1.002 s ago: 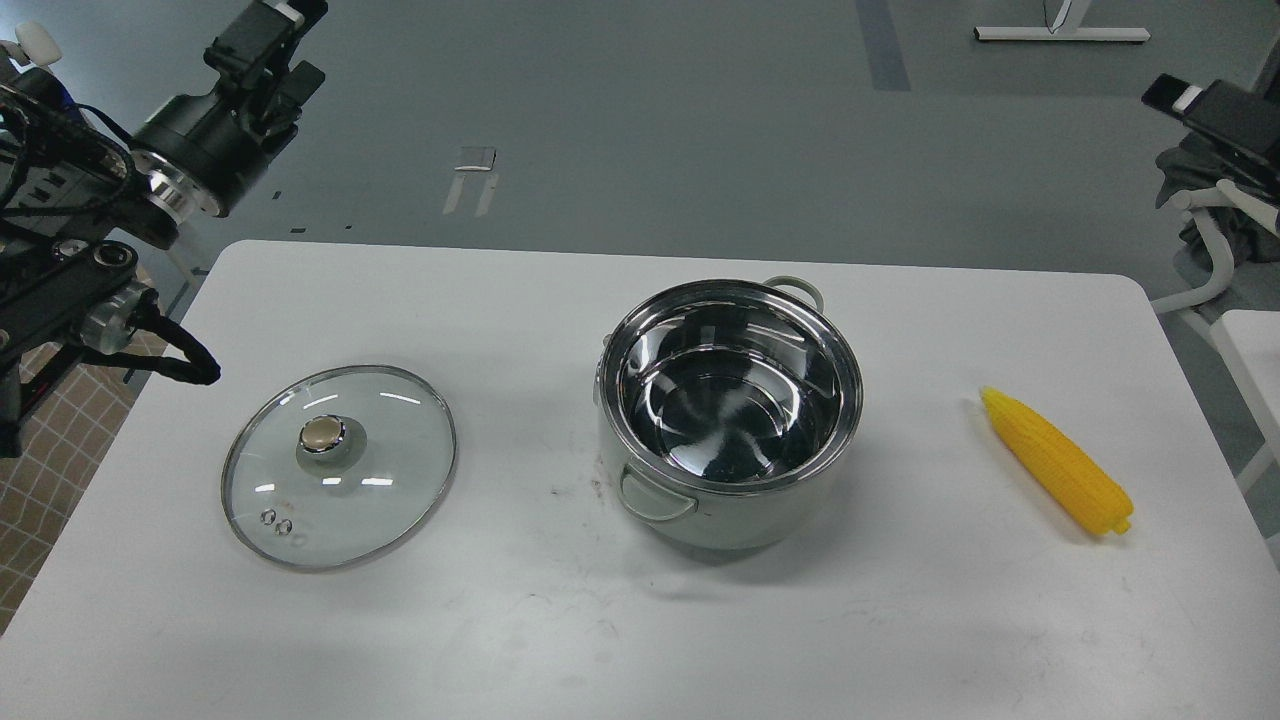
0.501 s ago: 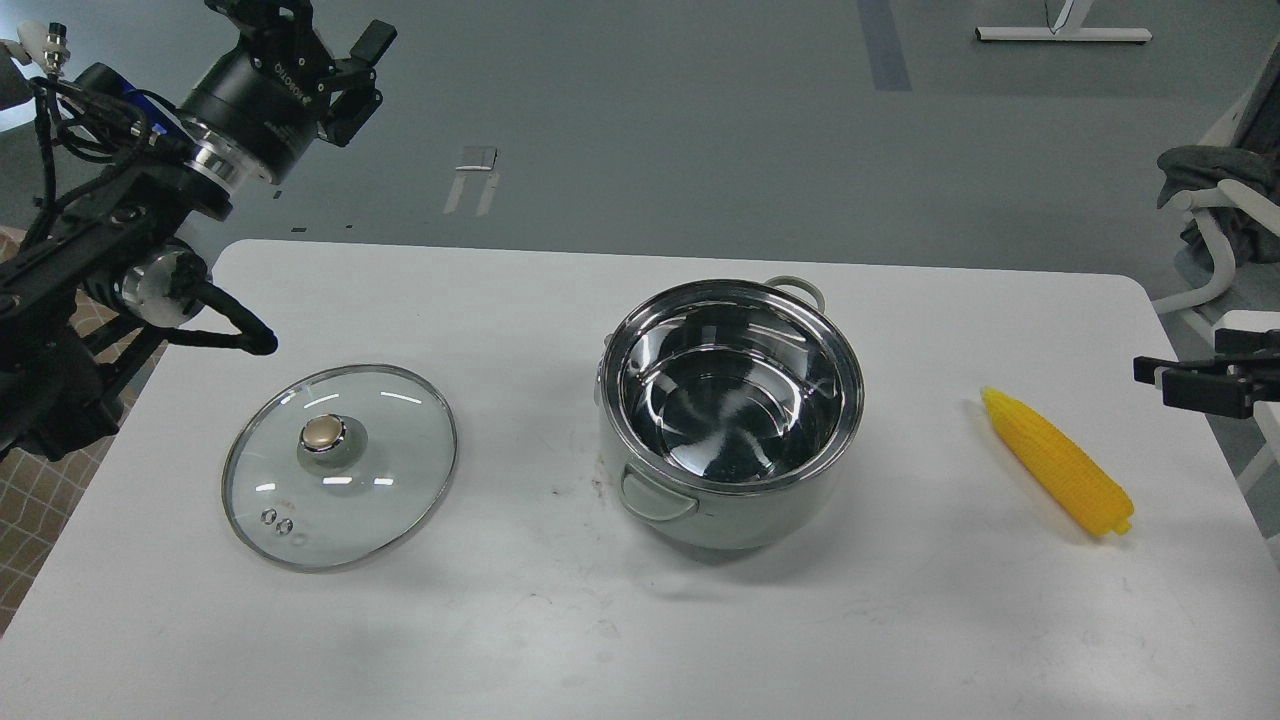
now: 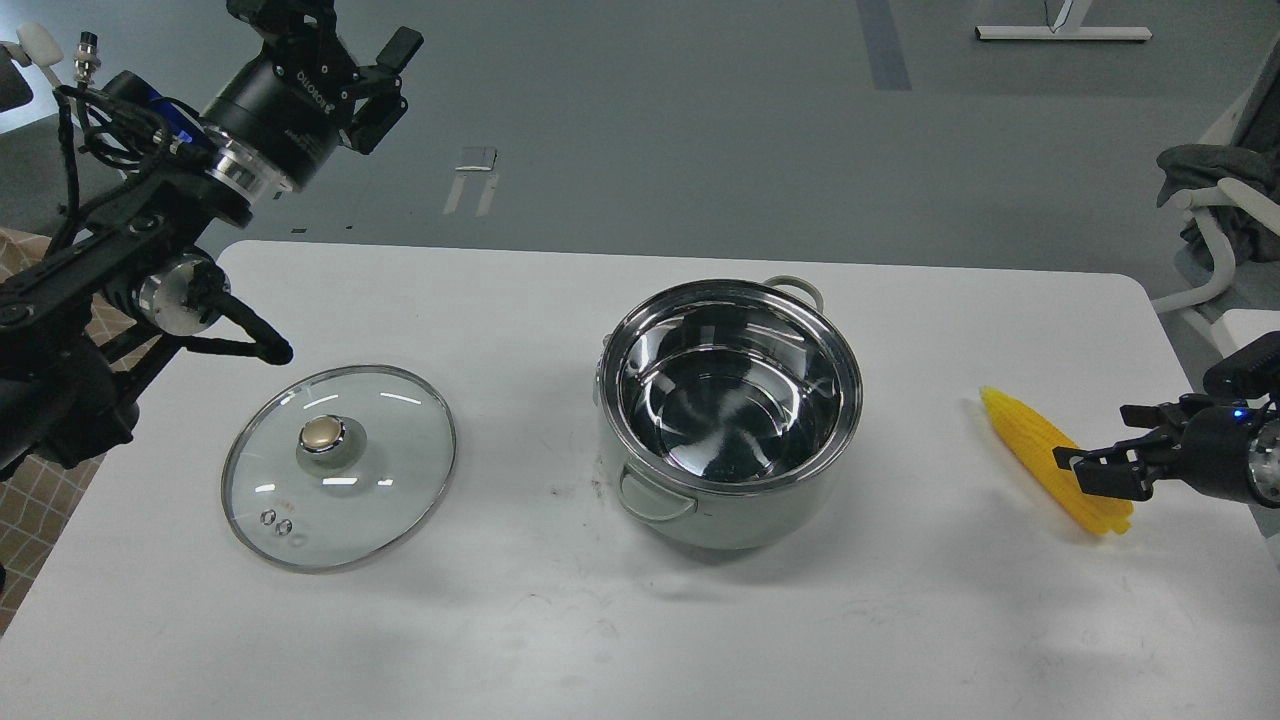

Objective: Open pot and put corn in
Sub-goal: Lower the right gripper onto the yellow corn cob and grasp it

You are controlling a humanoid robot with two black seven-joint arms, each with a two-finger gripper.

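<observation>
The pot [image 3: 745, 518] stands open in the middle of the white table [image 3: 560, 640], its shiny inside empty. The corn [image 3: 1022, 430] lies on the table to the pot's right, tapered end pointing toward the pot. My right gripper [image 3: 1100, 440] comes in from the right edge with its fingers spread open, and its lower finger overlaps the corn's thick end. I cannot tell whether it touches the corn. My left gripper [image 3: 345, 40] is raised high beyond the table's far left corner, open and empty, partly cut by the top edge.
The glass lid [image 3: 340, 470] with a gold knob lies flat on the table to the pot's left, below my left arm. A white chair [image 3: 1205, 240] with grey cloth stands off the table at the right.
My right gripper has come down and in from the right edge to the corn's thick end. My left gripper has swung up and a little to the right. Pot, lid and corn have not moved.
</observation>
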